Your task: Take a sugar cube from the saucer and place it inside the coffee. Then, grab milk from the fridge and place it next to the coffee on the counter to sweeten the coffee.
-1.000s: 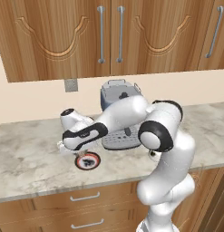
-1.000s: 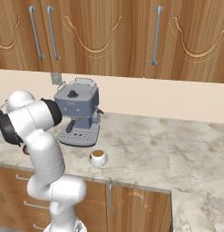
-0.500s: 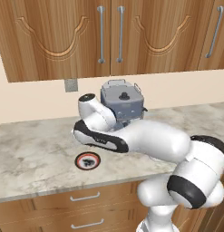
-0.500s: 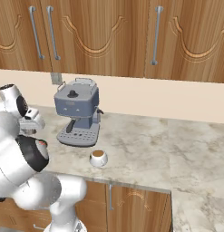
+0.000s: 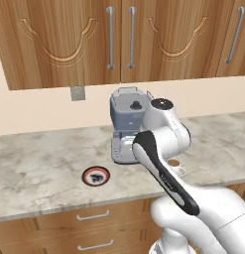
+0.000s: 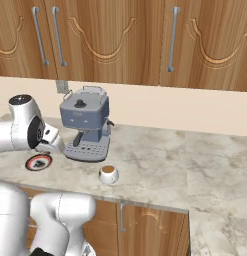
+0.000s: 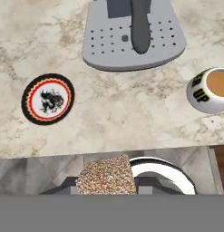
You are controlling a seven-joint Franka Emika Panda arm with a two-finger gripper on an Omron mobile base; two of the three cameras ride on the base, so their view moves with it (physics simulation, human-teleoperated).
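Gripped between the fingers at the bottom centre of the hand view, the sugar cube [image 7: 107, 175] is a speckled brownish lump with the fingertips of the gripper [image 7: 107, 181] showing on either side, so the hand is closed on it. Above it in that view lies the marbled counter [image 7: 131, 113]. The saucer [image 7: 48, 99], black with a red rim and a pale printed centre, sits at the middle left, bare of any cube. The coffee [image 7: 211, 90], a white cup of brown liquid, stands at the right edge, well apart from the saucer. A grey coffee machine [image 7: 133, 34] with a perforated drip tray fills the top centre.

In the right base view the cup [image 6: 108, 174] stands in front of the machine [image 6: 86, 125], the saucer [image 6: 38, 162] to its left, just below the gripper.
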